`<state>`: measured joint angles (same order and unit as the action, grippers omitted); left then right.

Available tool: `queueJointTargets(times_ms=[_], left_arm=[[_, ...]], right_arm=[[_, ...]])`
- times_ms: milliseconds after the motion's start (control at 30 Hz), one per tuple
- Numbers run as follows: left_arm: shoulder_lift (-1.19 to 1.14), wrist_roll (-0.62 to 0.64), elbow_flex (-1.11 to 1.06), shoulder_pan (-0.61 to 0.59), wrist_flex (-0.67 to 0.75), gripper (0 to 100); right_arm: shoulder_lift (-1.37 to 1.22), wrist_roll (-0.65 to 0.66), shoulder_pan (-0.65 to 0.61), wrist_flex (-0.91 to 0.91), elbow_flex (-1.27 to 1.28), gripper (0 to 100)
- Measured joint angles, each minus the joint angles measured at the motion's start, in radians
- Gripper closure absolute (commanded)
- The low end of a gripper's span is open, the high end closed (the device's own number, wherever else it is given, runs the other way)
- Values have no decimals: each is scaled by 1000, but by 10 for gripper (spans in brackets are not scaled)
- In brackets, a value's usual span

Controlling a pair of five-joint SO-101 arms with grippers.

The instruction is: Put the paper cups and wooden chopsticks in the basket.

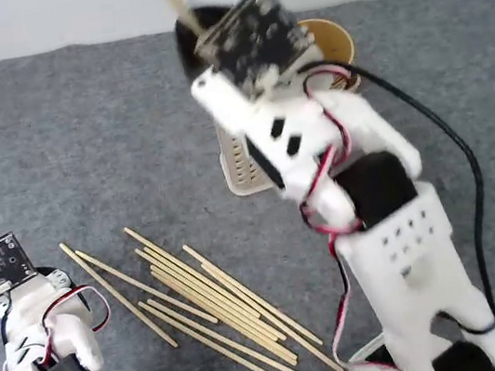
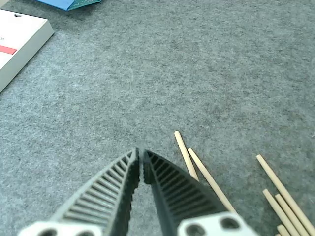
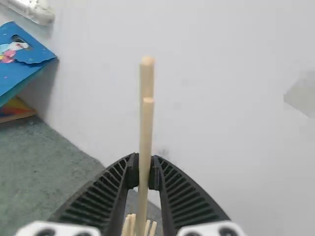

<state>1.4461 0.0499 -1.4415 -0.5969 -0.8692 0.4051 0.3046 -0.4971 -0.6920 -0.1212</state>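
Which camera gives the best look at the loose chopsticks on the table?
The high view: the whole scatter of chopsticks lies in sight. The left wrist view catches a few ends. The right wrist view faces the wall, its fingers clamping other sticks.

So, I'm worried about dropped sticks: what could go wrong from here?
The chopsticks reach far past the tips of the right jaws, so they may swing or slip out. In the high view the arm covers most of the basket, so a release could land beside it.
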Motion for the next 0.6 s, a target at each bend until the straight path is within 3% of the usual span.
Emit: queueJointTargets(times_ms=[267,467,600], left_arm=[[0,0,0,0,0,987],[0,0,0,0,0,987],[0,0,0,0,0,987]], right_arm=[[-161,-37,68,38,0,983],[-201,-101,89,-14,0,829],[-198,-132,89,-91,0,809]])
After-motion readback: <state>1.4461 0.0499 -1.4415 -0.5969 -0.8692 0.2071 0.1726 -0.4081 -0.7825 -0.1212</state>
